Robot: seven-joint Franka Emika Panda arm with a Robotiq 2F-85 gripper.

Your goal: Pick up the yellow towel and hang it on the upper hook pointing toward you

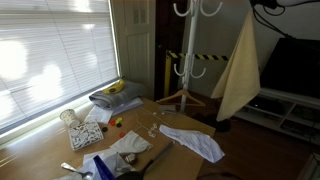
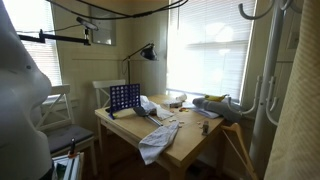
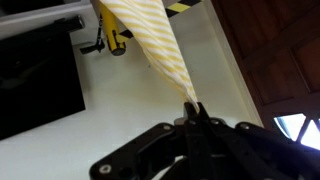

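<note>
The yellow towel [image 1: 240, 70] hangs in a long pale fold to the right of the white coat rack [image 1: 185, 50]. It is held up by its top corner. In the wrist view my gripper [image 3: 192, 110] is shut on the tip of the striped yellow towel [image 3: 150, 40], which trails away from the jaws. The rack's upper hooks [image 1: 181, 10] curl out near the top of the pole, left of the towel's top and apart from it. In an exterior view the towel [image 2: 303, 110] shows at the right edge beside the rack pole [image 2: 268, 90] and an upper hook [image 2: 245, 12].
A wooden table [image 1: 60, 150] holds a white cloth [image 1: 192, 142], a grey cloth with a banana and small clutter. In an exterior view there are a blue grid game [image 2: 124, 97], a desk lamp [image 2: 148, 50] and a chair [image 2: 60, 110]. A black screen [image 1: 290, 65] stands behind the towel.
</note>
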